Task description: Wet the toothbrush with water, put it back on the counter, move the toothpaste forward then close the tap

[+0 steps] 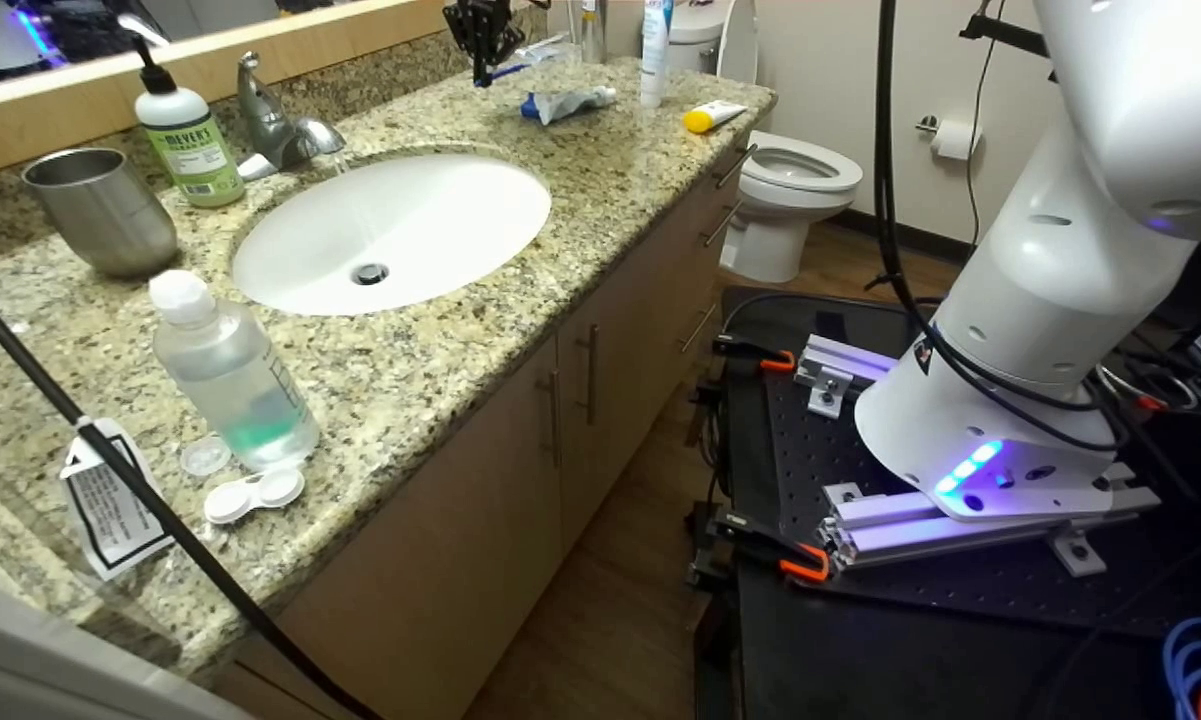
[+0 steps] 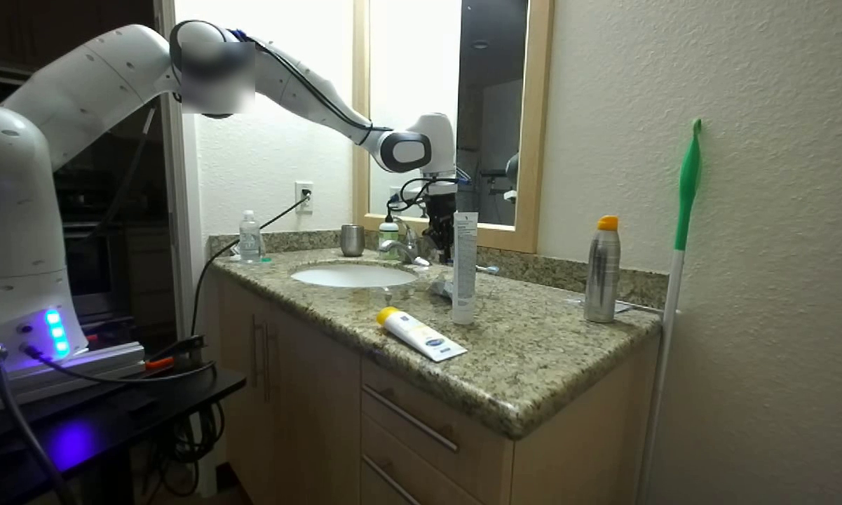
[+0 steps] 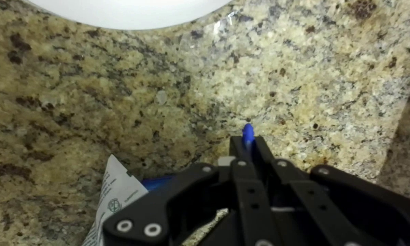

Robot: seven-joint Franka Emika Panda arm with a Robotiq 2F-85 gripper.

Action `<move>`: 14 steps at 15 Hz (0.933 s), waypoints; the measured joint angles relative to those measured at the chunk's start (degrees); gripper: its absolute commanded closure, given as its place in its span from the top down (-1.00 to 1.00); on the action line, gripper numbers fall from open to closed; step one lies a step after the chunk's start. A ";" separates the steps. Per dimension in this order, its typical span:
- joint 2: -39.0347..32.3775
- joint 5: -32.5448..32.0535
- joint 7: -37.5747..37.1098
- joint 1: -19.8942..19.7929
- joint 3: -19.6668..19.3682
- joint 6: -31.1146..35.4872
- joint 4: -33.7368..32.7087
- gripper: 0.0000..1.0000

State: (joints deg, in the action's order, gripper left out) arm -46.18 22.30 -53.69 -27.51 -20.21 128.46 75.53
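The toothbrush's blue tip (image 3: pixel 248 131) sticks out between my gripper's fingertips (image 3: pixel 251 145) in the wrist view. The fingers are shut on it; the rest of the brush is mostly hidden. In an exterior view, part of its blue handle (image 1: pixel 508 72) shows beside the gripper (image 1: pixel 483 78), low over the counter (image 1: pixel 460 120). The toothpaste (image 1: pixel 578 102), a crumpled whitish tube with a blue cap, lies on the counter near the gripper. It also shows in the wrist view (image 3: pixel 117 198), partly covered by the gripper. The chrome tap (image 1: pixel 280 130) stands behind the basin. Water is faint below its spout.
A white tube (image 2: pixel 465 273) stands upright near the gripper. A yellow-capped tube (image 2: pixel 424 335) lies at the counter's front edge. A spray can (image 2: pixel 602 273) stands at the far end. A soap bottle (image 1: pixel 192 145), metal cup (image 1: pixel 105 212) and clear bottle (image 1: pixel 235 375) stand round the basin (image 1: pixel 460 220).
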 measured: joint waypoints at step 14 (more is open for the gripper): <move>5.43 0.62 4.59 -0.38 0.29 -2.37 1.18 1.00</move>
State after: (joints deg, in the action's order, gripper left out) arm -40.75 22.91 -49.10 -27.89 -19.92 126.09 76.71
